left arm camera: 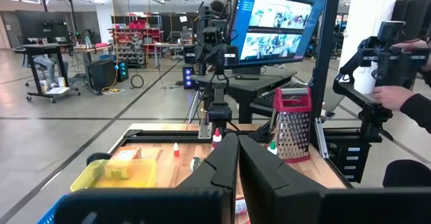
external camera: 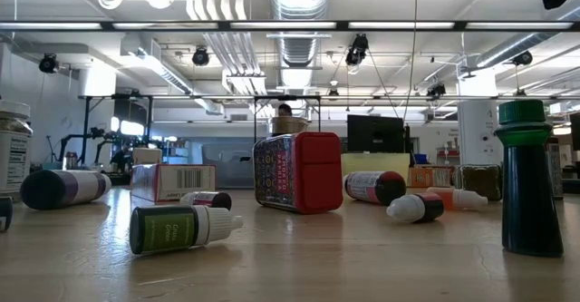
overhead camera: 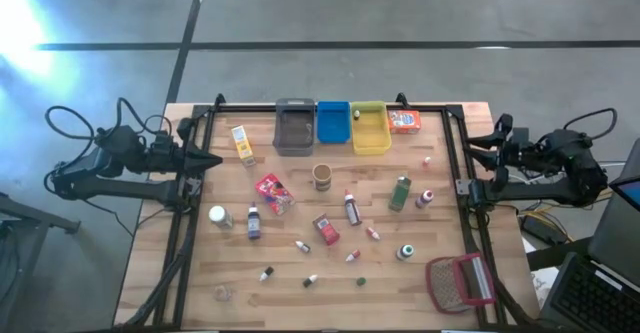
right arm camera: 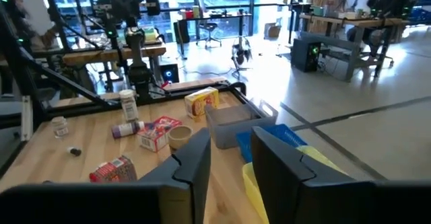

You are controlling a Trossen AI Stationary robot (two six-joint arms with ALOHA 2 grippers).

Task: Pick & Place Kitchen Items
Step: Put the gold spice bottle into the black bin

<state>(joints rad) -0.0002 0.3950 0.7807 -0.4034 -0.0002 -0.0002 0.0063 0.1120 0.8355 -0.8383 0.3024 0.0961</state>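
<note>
High view: both dark arms sit at the table's side edges, away from the groceries. The left gripper point(overhead camera: 213, 160), at the left edge of the frame's wooden table point(overhead camera: 300, 293), has its fingers pressed together and carries nothing; its wrist view shows the two fingers touching. The right gripper point(overhead camera: 462, 185), at the right edge, shows a narrow gap between its fingers in its wrist view, with nothing between them.

Three rectangular bins stand side by side at upper centre: grey point(overhead camera: 293, 128), blue point(overhead camera: 332, 121) and yellow point(overhead camera: 369, 128). An orange box point(overhead camera: 404, 121) lies just right of the yellow bin. A yellow box point(overhead camera: 243, 144) stands left of the grey bin. A red patterned packet point(overhead camera: 272, 193) lies mid-table, a green bottle point(overhead camera: 400, 193) to its right. Small coloured-cap bottles scatter across the lower half. A red-framed grey mesh grater point(overhead camera: 460, 281) lies at lower right.
</note>
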